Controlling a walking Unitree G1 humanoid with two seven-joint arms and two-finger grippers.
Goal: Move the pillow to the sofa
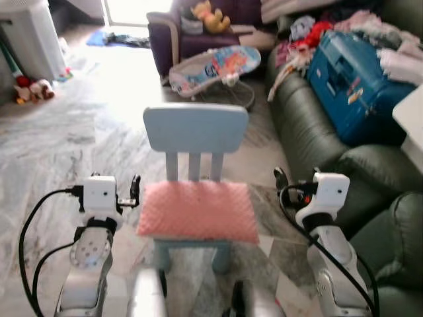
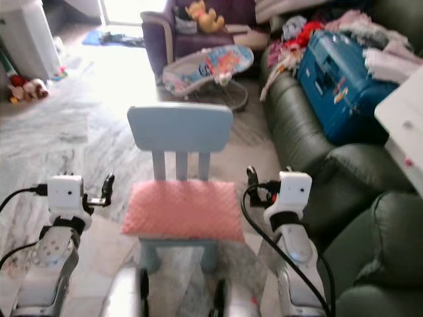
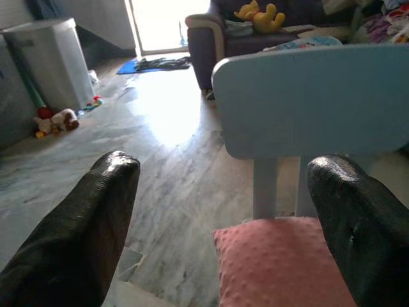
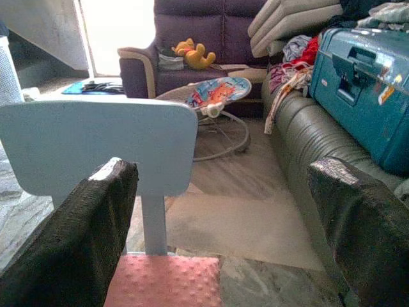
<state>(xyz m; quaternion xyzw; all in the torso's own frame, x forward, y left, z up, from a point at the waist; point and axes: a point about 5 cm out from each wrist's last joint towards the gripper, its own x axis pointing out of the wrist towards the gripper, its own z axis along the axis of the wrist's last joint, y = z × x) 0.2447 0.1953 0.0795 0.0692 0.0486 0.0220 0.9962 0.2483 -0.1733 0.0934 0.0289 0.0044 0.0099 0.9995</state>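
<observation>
Dark green sofa [image 1: 310,132] is sited right of the chair [image 1: 195,132]. Pink pillow [image 1: 198,210] is laid flat on the chair seat. Left gripper [image 1: 135,188] and right gripper [image 1: 280,178] are held beside the seat, fingers spread wide, nothing gripped. Pillow edges should be pinched from both sides evenly before lifting.

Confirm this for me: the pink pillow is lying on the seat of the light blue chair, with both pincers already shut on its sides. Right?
Not quite. The pink pillow does lie on the light blue chair, but the wrist views show both pincers open, the left pincer and right pincer each with fingers spread and touching nothing.
</observation>
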